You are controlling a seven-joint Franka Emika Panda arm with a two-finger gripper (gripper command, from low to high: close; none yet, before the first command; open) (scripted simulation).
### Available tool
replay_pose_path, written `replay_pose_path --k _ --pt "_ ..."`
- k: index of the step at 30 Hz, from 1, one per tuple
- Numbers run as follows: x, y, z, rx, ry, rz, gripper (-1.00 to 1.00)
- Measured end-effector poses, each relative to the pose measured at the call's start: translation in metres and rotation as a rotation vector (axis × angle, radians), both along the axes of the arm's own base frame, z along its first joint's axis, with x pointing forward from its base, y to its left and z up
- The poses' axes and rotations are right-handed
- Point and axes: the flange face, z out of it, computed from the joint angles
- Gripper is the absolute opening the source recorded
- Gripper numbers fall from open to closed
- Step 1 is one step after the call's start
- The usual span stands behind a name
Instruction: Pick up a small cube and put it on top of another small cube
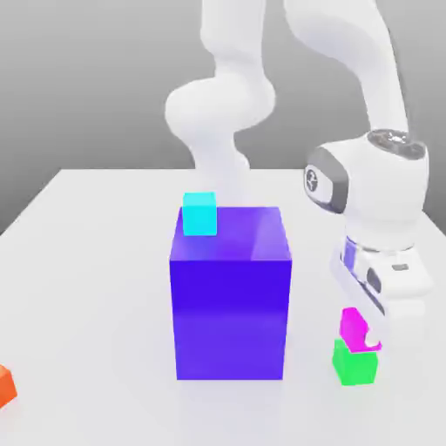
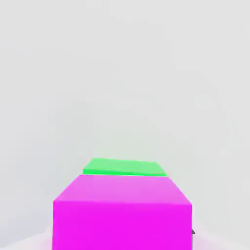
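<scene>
The small magenta cube [image 1: 351, 324] sits on top of the small green cube [image 1: 354, 365] at the exterior view's lower right, on the white table. My gripper [image 1: 361, 336] reaches down around the magenta cube, with the white hand [image 1: 383, 279] directly above the stack. In the hand view the magenta cube [image 2: 122, 215] is very close, and the green cube's top [image 2: 124, 167] peeks out from beyond it.
A big blue-purple block [image 1: 231, 296] stands just to the exterior view's left of the stack, with a small cyan cube [image 1: 199, 213] on its top. A small orange cube [image 1: 5, 384] lies at the left edge of the table [image 1: 96, 261].
</scene>
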Motion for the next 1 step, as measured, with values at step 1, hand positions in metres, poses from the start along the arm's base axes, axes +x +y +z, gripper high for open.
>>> replay_pose_path --k 1 --pt "0.0000 0.0000 0.0000 0.000 0.000 0.000 1.00"
